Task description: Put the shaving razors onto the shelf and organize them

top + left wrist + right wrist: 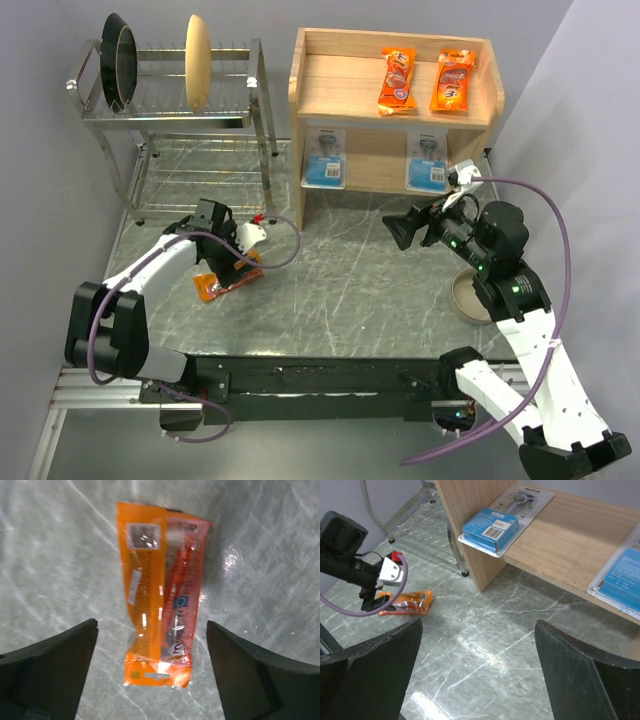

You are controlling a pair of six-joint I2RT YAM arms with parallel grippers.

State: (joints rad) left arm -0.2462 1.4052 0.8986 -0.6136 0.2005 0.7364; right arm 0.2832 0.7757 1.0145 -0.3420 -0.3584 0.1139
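Note:
One orange razor packet (218, 285) (160, 605) lies flat on the grey table. My left gripper (236, 262) (151, 630) hovers over it, open, one finger on either side of its near end and neither touching it. The wooden shelf (345, 75) (560, 540) stands at the back. Two orange packets (397, 80) (453, 83) lie on its top tier. Two blue-and-white razor cards (324, 157) (428, 160) (495, 525) lie flat on its lower tier. My right gripper (420, 228) (479, 625) is open and empty in front of the lower tier.
A chrome wire dish rack (180, 110) stands at the back left, with a dark pan (118, 62) and a beige plate (196, 60) on edge in it. A beige bowl (468, 295) sits on the table under my right arm. Walls close in left and right.

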